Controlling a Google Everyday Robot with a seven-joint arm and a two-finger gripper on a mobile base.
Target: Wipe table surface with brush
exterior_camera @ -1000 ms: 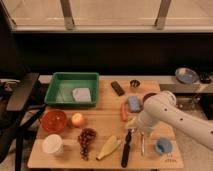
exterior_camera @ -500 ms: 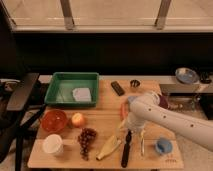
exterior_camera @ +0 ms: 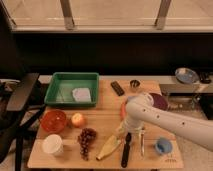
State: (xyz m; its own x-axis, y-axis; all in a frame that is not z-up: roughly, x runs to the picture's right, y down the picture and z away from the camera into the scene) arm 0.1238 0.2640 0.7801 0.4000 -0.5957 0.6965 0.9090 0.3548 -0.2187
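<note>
The brush point(exterior_camera: 126, 151) lies on the table surface point(exterior_camera: 104, 116) near the front edge, its black handle pointing toward me, between a banana point(exterior_camera: 109, 147) and a thin silver utensil point(exterior_camera: 142, 143). My white arm reaches in from the right. The gripper point(exterior_camera: 124, 131) hangs at its end, right over the far end of the brush, and hides the brush head. The gripper looks open, and the brush still rests flat on the wood.
A green tray point(exterior_camera: 56, 91) holding a pale cloth sits at the back left. A red bowl point(exterior_camera: 53, 120), an apple point(exterior_camera: 77, 119), grapes point(exterior_camera: 86, 139) and a white cup point(exterior_camera: 52, 144) fill the front left. A black remote point(exterior_camera: 117, 88), metal cup point(exterior_camera: 134, 84), purple plate point(exterior_camera: 161, 101) and blue cup point(exterior_camera: 163, 146) lie to the right.
The arm has swung left and come down, bringing the gripper from beside the silver utensil to just over the far end of the brush. The objects have not moved.
</note>
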